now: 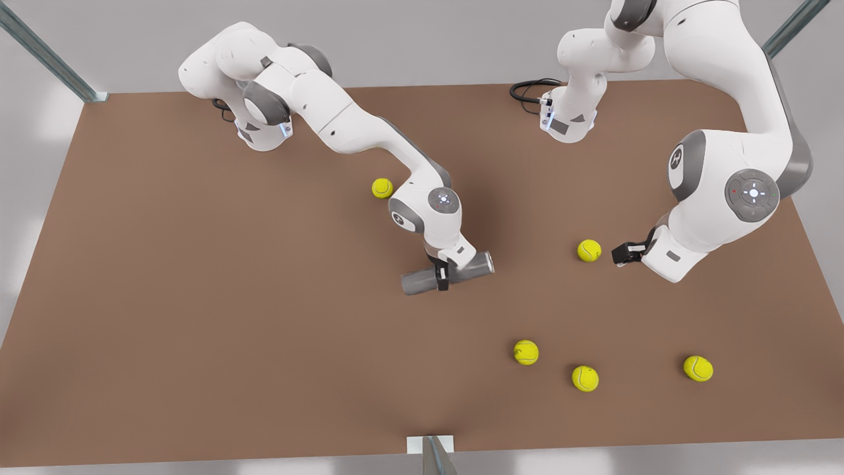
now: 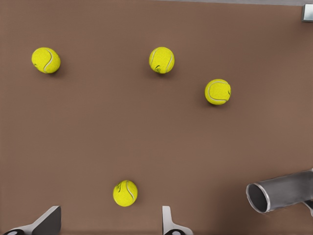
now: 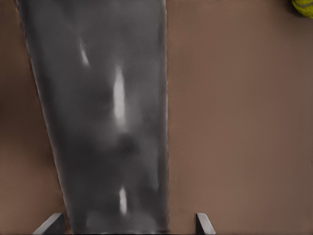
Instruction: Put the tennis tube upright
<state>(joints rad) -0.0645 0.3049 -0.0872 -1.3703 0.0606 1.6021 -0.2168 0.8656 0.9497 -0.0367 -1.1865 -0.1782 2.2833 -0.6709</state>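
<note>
The tennis tube (image 1: 419,282) is a dark grey cylinder lying on its side near the middle of the brown table (image 1: 198,297). My right gripper (image 1: 442,276) reaches down over its middle, fingers astride it. In the right wrist view the tennis tube (image 3: 107,122) runs between the tips of the right gripper (image 3: 129,225); one finger (image 3: 204,224) stands a little off its wall, so the gripper is open. My left gripper (image 1: 620,254) hovers open at the front view's right, beside a yellow tennis ball (image 1: 589,251). The left wrist view shows the tube's open end (image 2: 283,191).
Other tennis balls lie loose: one (image 1: 382,188) beside the right arm's wrist, and three (image 1: 525,351) (image 1: 585,378) (image 1: 697,368) nearer the table's front edge. A metal post (image 1: 432,455) stands at the front edge. A black cable (image 1: 531,89) lies by the far arm base.
</note>
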